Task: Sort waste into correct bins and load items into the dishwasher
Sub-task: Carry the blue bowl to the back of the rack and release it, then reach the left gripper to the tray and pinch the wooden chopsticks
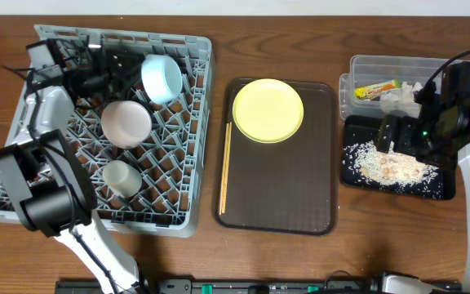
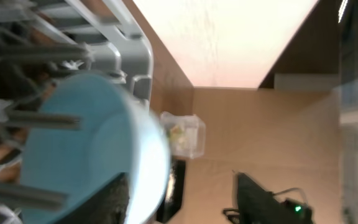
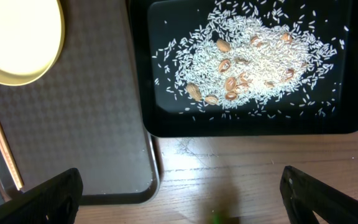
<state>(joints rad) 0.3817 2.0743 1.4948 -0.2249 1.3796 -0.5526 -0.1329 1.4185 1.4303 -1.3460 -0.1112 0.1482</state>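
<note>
The light blue bowl (image 1: pixel 161 77) stands on its edge among the upright pegs near the far right corner of the large square grey plastic dish rack (image 1: pixel 174 163); in the left wrist view it fills the lower left of the frame, tilted, and which way its mouth faces is hard to tell. The left arm rises along the rack's left side, bends at the far edge and reaches rightward, low over the lattice; the left gripper (image 1: pixel 125 72) sits just beside the bowl; one dark finger (image 2: pixel 112 200) shows against the bowl's rim, but I cannot tell whether the jaws clamp it.

Nearer in the rack lie the pale pink-white bowl (image 1: pixel 126 121) and the small white cup (image 1: pixel 121 177). On the dark brown serving tray (image 1: pixel 300 204) beside the rack rests the round yellow plate (image 1: pixel 268 110); the thin wooden chopsticks (image 1: pixel 224 171) lie along its left edge, long axis running near to far.

The right arm hangs over the shallow black rectangular tray (image 1: pixel 439 188), the right gripper (image 1: pixel 386 135) pointing down, fingers spread wide; rice-like scraps (image 1: pixel 394 166) with beige nuts lie heaped there. Behind it, the clear rectangular plastic tub (image 1: pixel 382 64) holds the yellow-green-orange snack wrapper (image 1: pixel 379 90) and crumpled white napkin (image 1: pixel 400 100).
</note>
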